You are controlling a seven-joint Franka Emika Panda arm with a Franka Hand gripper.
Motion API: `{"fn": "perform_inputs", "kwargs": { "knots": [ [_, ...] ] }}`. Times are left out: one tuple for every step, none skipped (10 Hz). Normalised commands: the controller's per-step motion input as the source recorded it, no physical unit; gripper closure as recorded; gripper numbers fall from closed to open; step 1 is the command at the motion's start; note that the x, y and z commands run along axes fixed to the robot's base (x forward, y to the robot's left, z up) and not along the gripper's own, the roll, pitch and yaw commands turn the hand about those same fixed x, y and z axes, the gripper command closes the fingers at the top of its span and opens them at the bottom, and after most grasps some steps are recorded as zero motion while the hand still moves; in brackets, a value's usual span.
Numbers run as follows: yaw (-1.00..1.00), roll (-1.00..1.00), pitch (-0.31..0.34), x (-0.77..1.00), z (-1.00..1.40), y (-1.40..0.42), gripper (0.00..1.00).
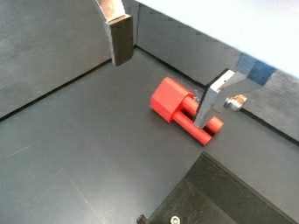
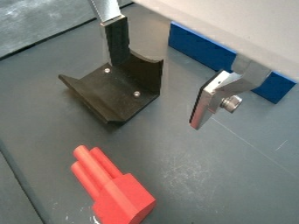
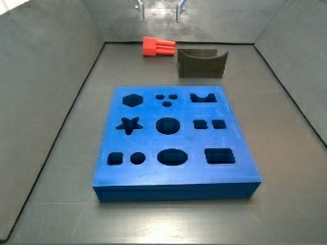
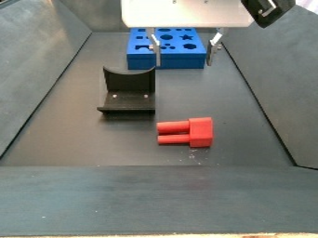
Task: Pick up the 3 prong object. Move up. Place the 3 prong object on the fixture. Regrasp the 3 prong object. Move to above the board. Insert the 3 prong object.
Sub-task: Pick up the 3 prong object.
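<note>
The 3 prong object (image 4: 187, 132) lies flat on the dark floor, on its side, untouched by anything. It is bright red-orange plastic: a blocky square head at one end and short, thick prongs at the other, seen as parallel ridges in a wrist view (image 2: 110, 185). In a side view its long axis runs across the tray, roughly parallel to the near edge of the board (image 3: 173, 140), with the prongs pointing toward the fixture (image 3: 201, 61) and the head away from it. In a side view (image 3: 157, 46) it sits just beside the fixture, apart from it, near the far wall and well clear of the board.

The fixture (image 4: 126, 91) is a dark olive-grey block with raised sides and a curved notch in its upright wall; nothing rests in it. The board (image 4: 166, 46) is a large flat blue block with star, hexagon, round and square cut-outs, all unfilled.

The gripper (image 1: 163, 63) hangs above the floor with its jaws spread wide and nothing between them. In a wrist view one finger (image 1: 212, 104) stands in front of the peg (image 1: 183, 105), not visibly touching it, while the other finger (image 1: 121, 42) is well to the side. In a wrist view the gripper (image 2: 158, 87) is off to one side of the fixture (image 2: 118, 90).
</note>
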Motion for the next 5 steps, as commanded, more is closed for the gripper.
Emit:
{"fn": "perform_inputs", "kwargs": {
  "knots": [
    [-0.03, 0.00, 0.000, -0.14, 0.00, 0.02, 0.00],
    [-0.33, 0.00, 0.000, -0.17, 0.00, 0.04, 0.00],
    [-0.55, 0.00, 0.000, -0.23, -0.03, 0.08, 0.00],
    [-0.61, 0.00, -0.003, -0.33, -0.07, 0.10, 0.00],
    [-0.41, 0.00, 0.000, -0.34, 0.00, 0.09, 0.00]
  ]
}}
